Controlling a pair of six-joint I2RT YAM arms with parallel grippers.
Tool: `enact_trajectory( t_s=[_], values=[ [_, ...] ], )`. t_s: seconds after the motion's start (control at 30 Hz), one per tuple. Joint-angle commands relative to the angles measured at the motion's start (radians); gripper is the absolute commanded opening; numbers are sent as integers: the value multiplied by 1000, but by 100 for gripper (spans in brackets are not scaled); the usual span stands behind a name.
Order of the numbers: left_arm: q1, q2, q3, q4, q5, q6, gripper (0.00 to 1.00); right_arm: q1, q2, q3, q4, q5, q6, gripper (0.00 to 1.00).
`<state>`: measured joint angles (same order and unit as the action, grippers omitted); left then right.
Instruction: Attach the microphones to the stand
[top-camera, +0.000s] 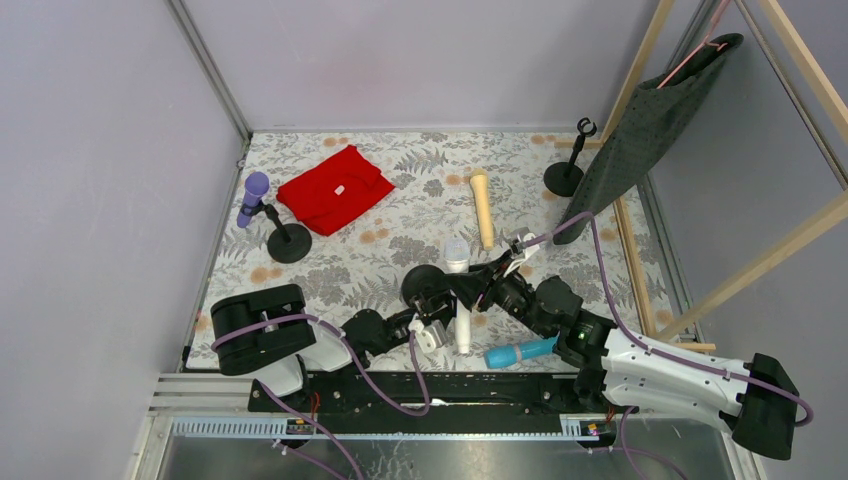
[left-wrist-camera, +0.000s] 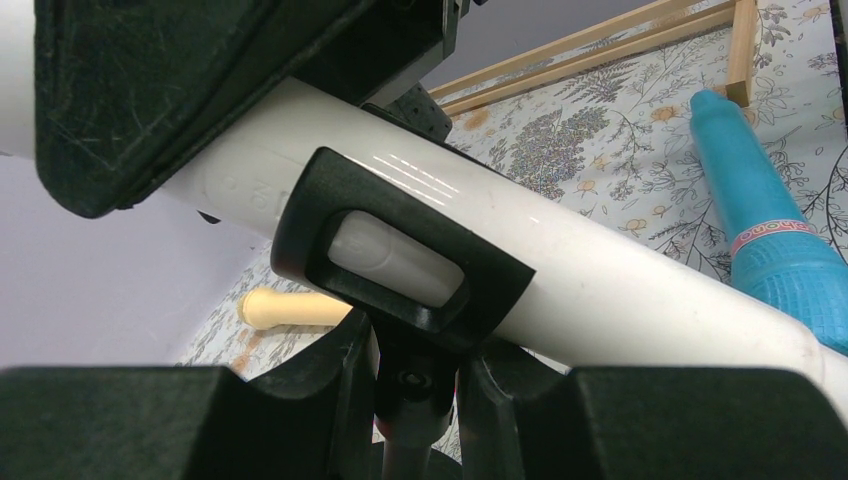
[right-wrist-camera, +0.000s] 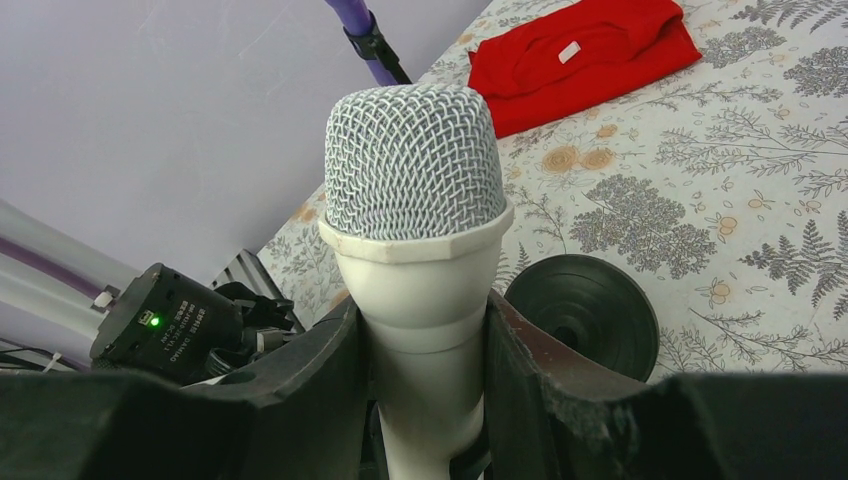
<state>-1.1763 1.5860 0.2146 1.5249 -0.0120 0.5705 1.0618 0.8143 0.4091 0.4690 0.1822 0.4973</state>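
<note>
A table spread with a grey-and-tan floral cloth (top-camera: 400, 170) fills the workspace. A bare wooden frame (top-camera: 780, 250) stands along its right side, and a dark speckled garment (top-camera: 640, 130) hangs from it. The left arm (top-camera: 375, 330) and the right arm (top-camera: 560, 305) both reach to the near middle of the table. A folded red cloth (top-camera: 335, 188) lies at the far left. The arms meet over a black stand with a round disc base (top-camera: 420, 285). The right gripper (right-wrist-camera: 425, 370) has its fingers closed on the white microphone (right-wrist-camera: 420, 250), a white plastic shaft with a silver mesh head, gripping just below the head. The shaft runs back toward the near edge, past the left gripper (left-wrist-camera: 405, 390). That gripper is pinched nearly shut on the thin stem of this stand, just under its black plastic clip (left-wrist-camera: 312, 215). The clip is pressed against the white shaft, though whether it has snapped fully round it cannot be told. A second black stand (top-camera: 289, 244) at the far left, beside the red cloth, carries the purple microphone (top-camera: 252, 197), tilted in its clip. A third black stand (top-camera: 565, 177) stands at the far right, near the garment. The cream-yellow microphone (top-camera: 483, 208) lies flat in the middle of the cloth, beyond the grippers. The light blue microphone (top-camera: 520, 351) lies flat at the near edge, just beside the right arm.
</note>
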Motion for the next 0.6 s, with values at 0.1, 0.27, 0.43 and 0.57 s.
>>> enact_trajectory(
  t_s=[0.1,0.27,0.43,0.57],
  values=[
    [67,41,0,78,-215,-101,0,63,76,29,-284,-27,55,23],
    [67,25,-12,77,-205,-110,0,63,120,192,-295,16,-10,38],
    [66,16,-35,77,-197,-124,0,62,137,284,-284,52,-42,52],
    [64,11,-46,75,-192,-134,0,63,139,337,-285,62,-60,67]
  ],
)
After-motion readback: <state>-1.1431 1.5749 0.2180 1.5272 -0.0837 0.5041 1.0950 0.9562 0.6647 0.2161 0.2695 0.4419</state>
